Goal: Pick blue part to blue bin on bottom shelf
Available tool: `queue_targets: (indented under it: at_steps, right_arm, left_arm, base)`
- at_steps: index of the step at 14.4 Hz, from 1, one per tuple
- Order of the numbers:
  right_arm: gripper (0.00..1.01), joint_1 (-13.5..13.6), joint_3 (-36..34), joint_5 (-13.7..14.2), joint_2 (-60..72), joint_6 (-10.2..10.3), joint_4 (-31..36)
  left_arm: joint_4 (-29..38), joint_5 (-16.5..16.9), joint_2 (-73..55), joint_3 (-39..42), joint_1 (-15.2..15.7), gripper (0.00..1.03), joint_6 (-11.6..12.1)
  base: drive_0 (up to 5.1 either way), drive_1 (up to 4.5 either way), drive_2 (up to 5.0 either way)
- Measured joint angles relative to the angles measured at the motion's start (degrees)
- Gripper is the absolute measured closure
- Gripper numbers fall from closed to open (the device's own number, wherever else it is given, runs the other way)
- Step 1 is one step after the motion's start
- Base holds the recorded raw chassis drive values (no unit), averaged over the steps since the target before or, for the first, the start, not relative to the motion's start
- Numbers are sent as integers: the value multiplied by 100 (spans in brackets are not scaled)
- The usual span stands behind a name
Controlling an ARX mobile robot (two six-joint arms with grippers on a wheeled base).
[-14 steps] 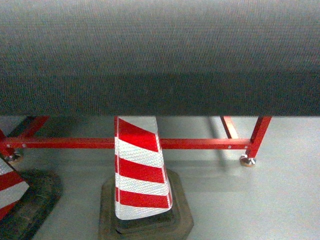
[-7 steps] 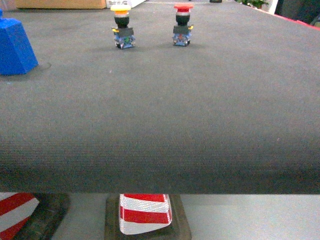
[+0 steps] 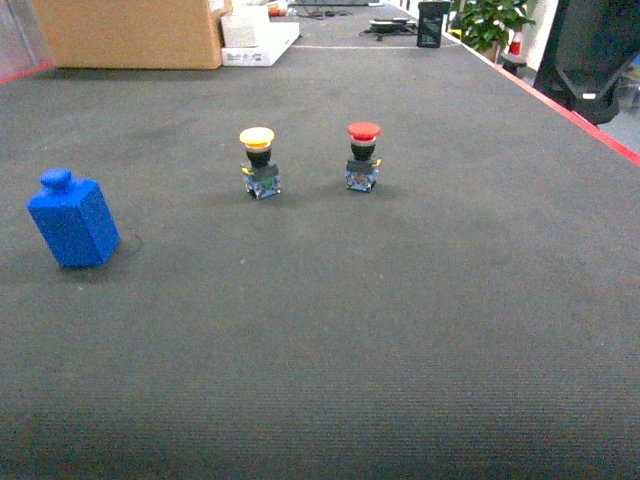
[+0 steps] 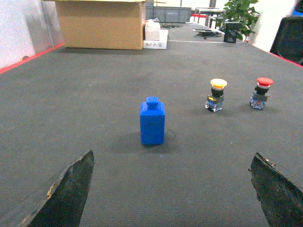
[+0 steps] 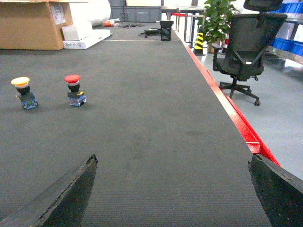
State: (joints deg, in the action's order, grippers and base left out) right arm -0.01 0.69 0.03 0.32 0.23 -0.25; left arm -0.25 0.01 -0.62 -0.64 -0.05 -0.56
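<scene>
- Blue part (image 4: 152, 122) stands upright on the dark surface (image 3: 420, 330), alone, well apart from everything else. In the head view it sits at far left (image 3: 74, 221); in the left wrist view it is dead ahead, between the two fingertips.
- Handling, judged: looks like a rigid moulded plastic block, light, not fragile. Faces appear smooth, so possibly a little slippery; a small knob sits on top.
- Grip point, judged: pinch across two opposite flat side faces, about mid-height. The knob looks too small to hold securely.
- Left end effector (image 4: 170, 189): fingers spread wide, nothing between them, short of the part.
- Right end effector (image 5: 173, 189): also spread wide and empty, over bare surface.
- Count: one blue part. Two push buttons, one yellow-capped button (image 3: 258, 162) and one red-capped button (image 3: 363, 156), side by side, near but not touching.
- One cardboard box (image 3: 130, 32) at the far edge of the surface, one office chair (image 5: 244, 45) off to the right.
- Blue bin and bottom shelf: blue bins on shelving in the right wrist view, at far top right behind the chair.
</scene>
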Motion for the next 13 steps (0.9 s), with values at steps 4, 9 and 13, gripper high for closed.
queue_targets:
  at_steps: [4, 9, 13]
  right_arm:
    - [3, 0, 0, -9, 0, -4, -13]
    - [3, 0, 0, -2, 0, -7, -4]
    - [3, 0, 0, -2, 0, -7, -4]
  left_arm:
    - [13, 4, 0, -2, 0, 5, 0]
    - [0, -2, 0, -2, 0, 5, 0]
    - [-94, -85, -24, -13, -24, 5, -26]
  base:
    - [0, 0, 0]
    - [0, 0, 0]
    - [0, 0, 0]
